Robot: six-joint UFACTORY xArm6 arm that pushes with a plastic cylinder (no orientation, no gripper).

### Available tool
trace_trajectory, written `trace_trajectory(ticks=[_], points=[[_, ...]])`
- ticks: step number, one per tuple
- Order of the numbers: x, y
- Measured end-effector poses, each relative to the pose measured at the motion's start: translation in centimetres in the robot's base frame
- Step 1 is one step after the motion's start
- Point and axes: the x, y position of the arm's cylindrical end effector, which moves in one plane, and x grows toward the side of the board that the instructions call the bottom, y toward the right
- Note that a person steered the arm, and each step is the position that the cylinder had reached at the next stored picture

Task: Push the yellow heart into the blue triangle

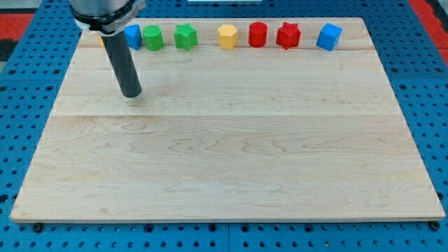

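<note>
The blue triangle block (134,36) sits at the view's top left, in a row of blocks along the board's top edge. Just left of it, a sliver of a yellow block (102,40) shows behind the rod; its shape is hidden. My rod comes down from the view's top left. My tip (131,94) rests on the board below the blue triangle, apart from it and touching no block.
To the right along the top edge stand a green cylinder (153,38), a green star (185,36), a yellow hexagon (227,36), a red cylinder (258,34), a red star (288,35) and a blue cube (329,36). The wooden board (231,161) lies on a blue pegboard.
</note>
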Motion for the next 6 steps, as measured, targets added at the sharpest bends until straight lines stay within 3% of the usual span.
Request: trace_trajectory(ticks=[3,5,6], points=[[0.6,-0.2],[-7.8,-13.3],[-9.1,-14.4]])
